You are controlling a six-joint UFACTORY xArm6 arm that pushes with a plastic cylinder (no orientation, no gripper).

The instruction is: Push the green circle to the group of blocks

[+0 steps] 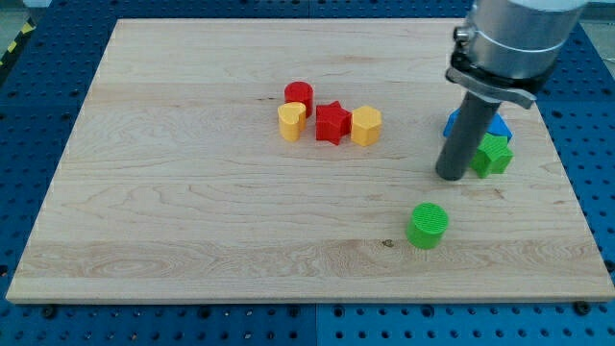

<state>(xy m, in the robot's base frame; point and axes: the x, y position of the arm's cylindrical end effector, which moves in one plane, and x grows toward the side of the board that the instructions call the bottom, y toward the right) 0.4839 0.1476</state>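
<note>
The green circle (427,226) lies on the wooden board (192,192) toward the view's bottom right. My tip (449,177) rests on the board just above and slightly right of it, with a small gap between them. The group of blocks sits near the board's middle top: a red cylinder (299,95), a yellow heart-like block (292,122), a red star (332,123) and a yellow hexagon (366,126). They stand close together, up and to the left of the green circle.
A green star-like block (496,155) and a blue block (495,125) lie right beside the rod at the view's right, partly hidden by it. The arm's grey body (514,38) fills the top right corner. Blue perforated table surrounds the board.
</note>
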